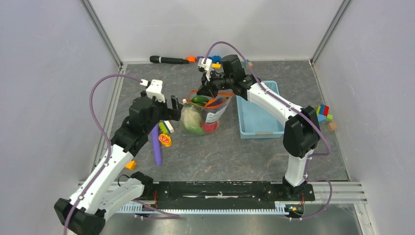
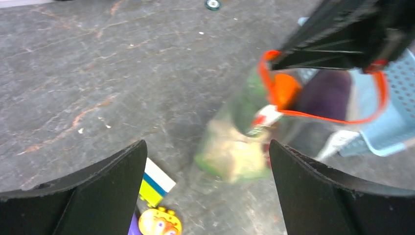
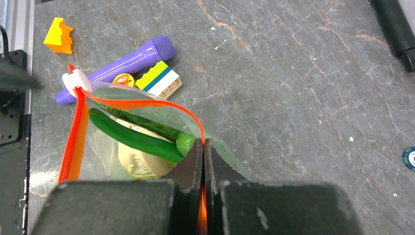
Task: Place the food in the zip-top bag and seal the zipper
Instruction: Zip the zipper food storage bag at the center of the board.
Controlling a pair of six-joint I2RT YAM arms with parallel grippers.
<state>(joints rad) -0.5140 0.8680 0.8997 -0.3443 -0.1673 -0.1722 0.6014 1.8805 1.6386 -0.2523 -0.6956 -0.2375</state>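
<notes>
**Right gripper** (image 3: 203, 161): jaws pressed together, pinching the zipper (image 3: 142, 104) on the bag's mouth rim, at bottom centre of the right wrist view.

**Left gripper** (image 2: 206, 152): jaws spread wide with nothing between them. It sits just left of the bag in the top view, and contact cannot be told.

**Zip-top bag** (image 1: 204, 115): centre of the top view, mouth gaping.

**Contents:**
- green cucumber (image 3: 132, 137)
- pale cabbage (image 1: 191, 117)
- red piece (image 1: 210, 127)
- purple eggplant (image 2: 325, 95), blurred

**Alongside:**
- light blue basket (image 1: 257, 115), to the right
- purple stick (image 1: 156, 147), to the left
- striped block (image 3: 159, 81), to the left
</notes>
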